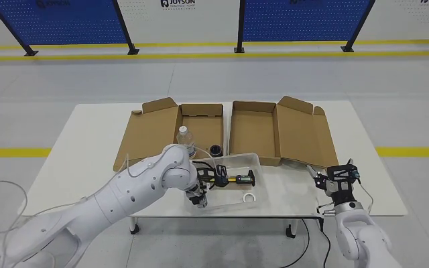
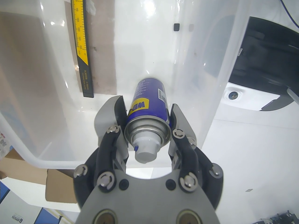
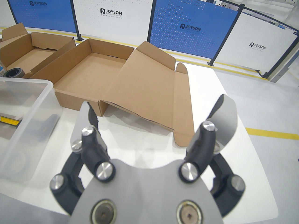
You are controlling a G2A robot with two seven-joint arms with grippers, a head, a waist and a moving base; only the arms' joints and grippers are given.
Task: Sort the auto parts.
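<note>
Spray can (image 2: 149,101) clamped across its body, near the valve end, by the left gripper (image 2: 147,109) inside the clear bin (image 2: 224,47), beside a caliper (image 2: 80,36); gripping the round wall likely keeps it steady for lifting out. Right gripper (image 3: 155,106), fingers spread and empty, hangs over the table (image 3: 233,141) near an open cardboard box (image 3: 93,78).

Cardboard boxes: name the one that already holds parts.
The box at the top view's left: a clear bottle and a black ring sit inside it, while the other box has a bare floor.
</note>
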